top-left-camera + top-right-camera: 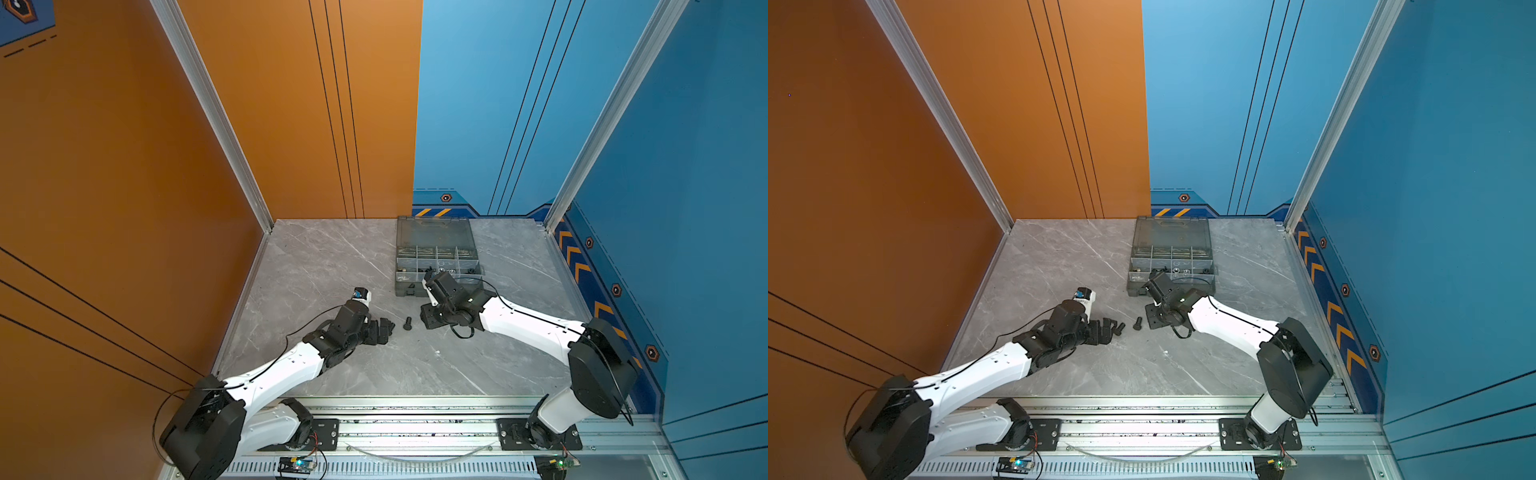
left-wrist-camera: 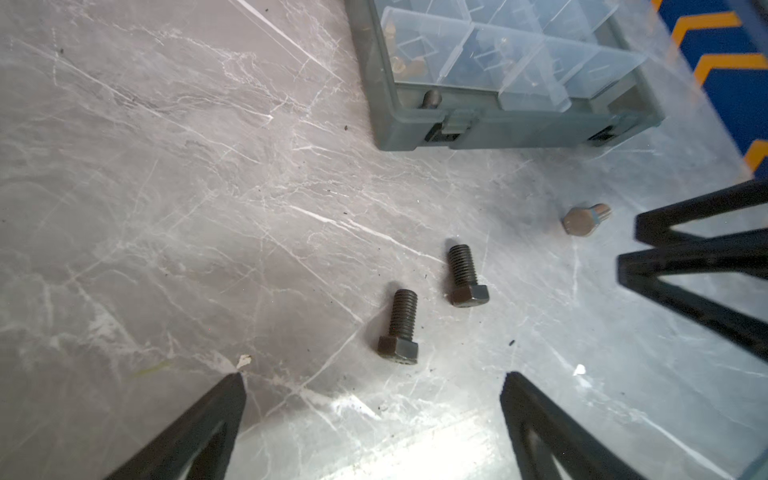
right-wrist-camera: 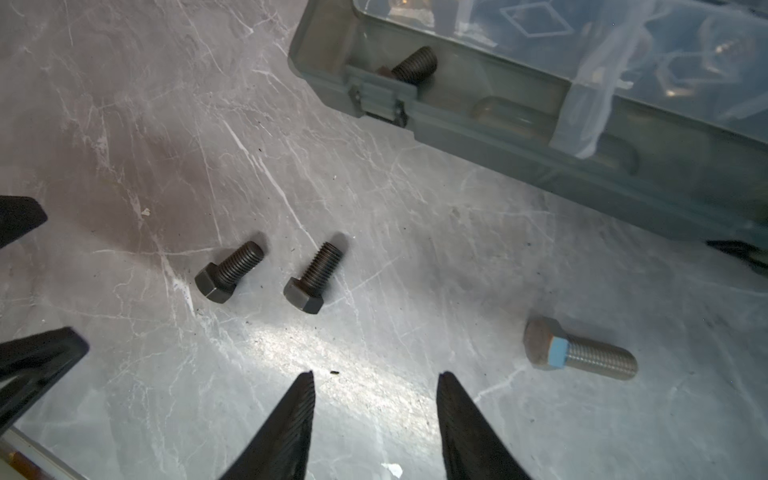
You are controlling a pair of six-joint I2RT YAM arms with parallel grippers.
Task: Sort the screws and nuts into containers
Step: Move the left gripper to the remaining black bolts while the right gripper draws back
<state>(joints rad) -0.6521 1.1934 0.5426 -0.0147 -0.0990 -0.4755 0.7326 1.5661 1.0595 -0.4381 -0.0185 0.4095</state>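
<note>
Black screws (image 1: 1138,323) are lying on the worktop (image 1: 1059,270) just below centre in both top views, case (image 1: 1171,237) above-right; left end effector (image 2: 374,376) and right end effector (image 3: 376,374) are hovering, jaws apart, empty.

Screws (image 3: 229,272) (one silver) beside case (image 3: 457,124)

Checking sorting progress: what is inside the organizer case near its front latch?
One black screw lies inside the organizer case. Its clear dividers blur what lies farther in.

Both top views look down from high; both wrist views skim the grey marbled tabletop (image 2: 145,187), sharing two matte black hex-head screws (image 2: 399,328).
</note>
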